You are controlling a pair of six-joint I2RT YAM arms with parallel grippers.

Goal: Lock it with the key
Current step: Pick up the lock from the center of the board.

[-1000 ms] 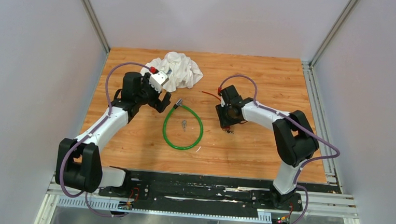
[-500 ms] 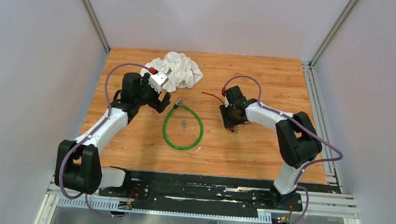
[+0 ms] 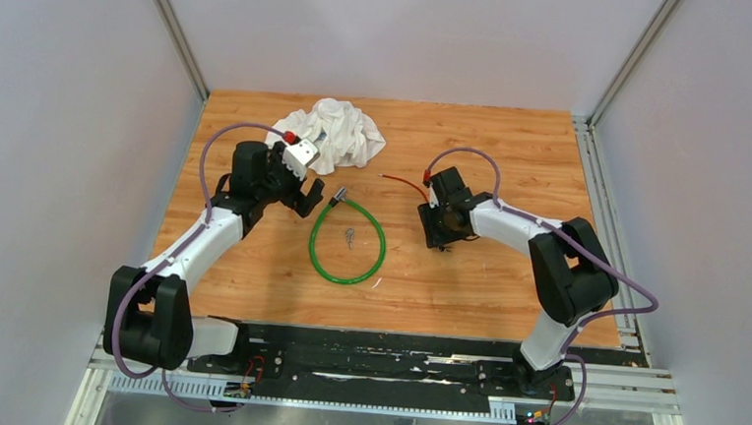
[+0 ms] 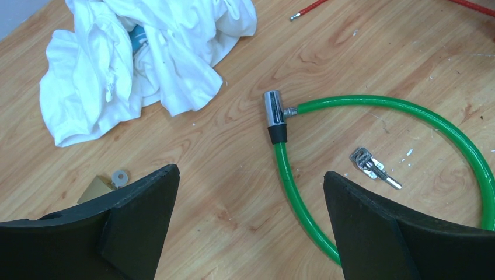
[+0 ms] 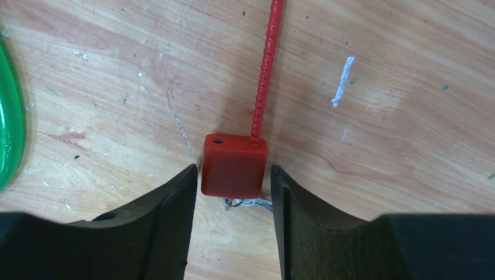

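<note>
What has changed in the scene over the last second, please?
The right gripper slid a little rightward in the top view and straddles the red lock. The left gripper, green cable, keys and white cloth stayed put.

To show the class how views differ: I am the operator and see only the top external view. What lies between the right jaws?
Observer: A red block-shaped lock sits between the right jaws, a beaded red cable running from one corner.
Operator: Are they clamped on it?
Observer: Seemingly not; a narrow gap shows on each side.
Operator: And the small thing inside the green loop?
Observer: The left wrist view shows a small silver key lying flat inside the green cable lock, not touching it.
</note>
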